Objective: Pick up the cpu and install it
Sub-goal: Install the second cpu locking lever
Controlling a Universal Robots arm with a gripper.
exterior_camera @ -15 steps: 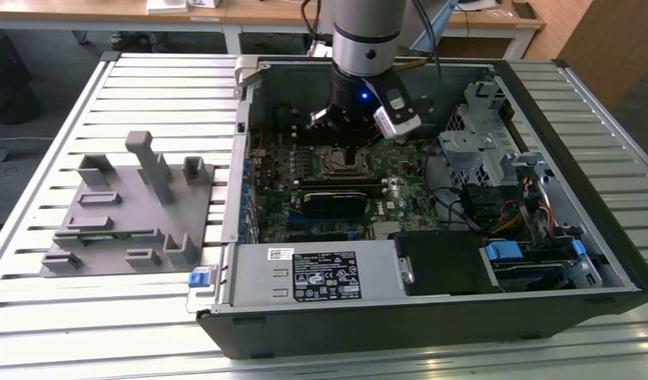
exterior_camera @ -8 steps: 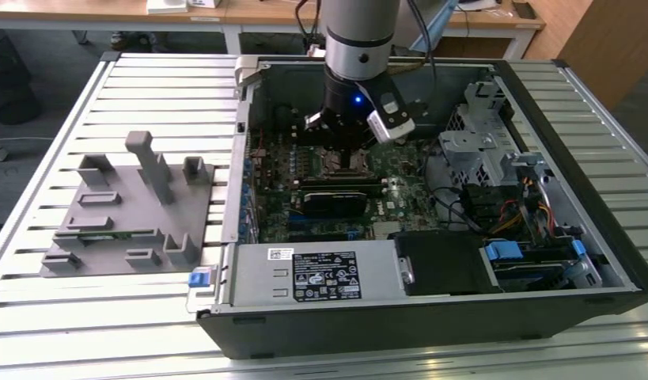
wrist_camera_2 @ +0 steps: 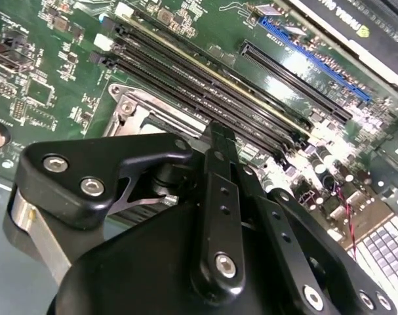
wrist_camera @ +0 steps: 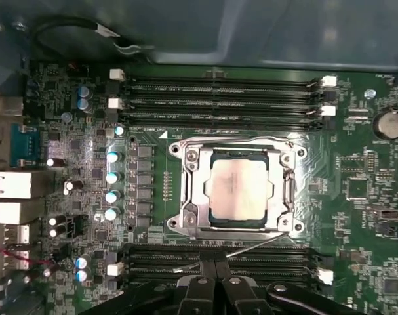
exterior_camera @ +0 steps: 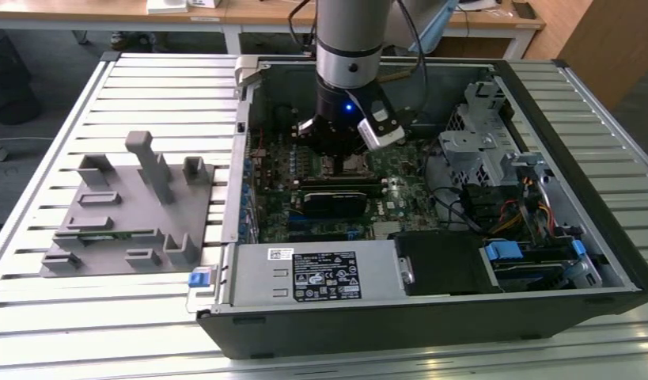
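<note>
Matte black gripper [wrist_camera: 215, 289] above shiny square cpu [wrist_camera: 240, 186] in socket.

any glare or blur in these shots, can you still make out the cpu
First wrist view: cpu sharp in its socket, top washed pale by glare. Second wrist view: gripper linkage looms close, bright reflections on the motherboard. Exterior view: even light, case interior dim.
</note>
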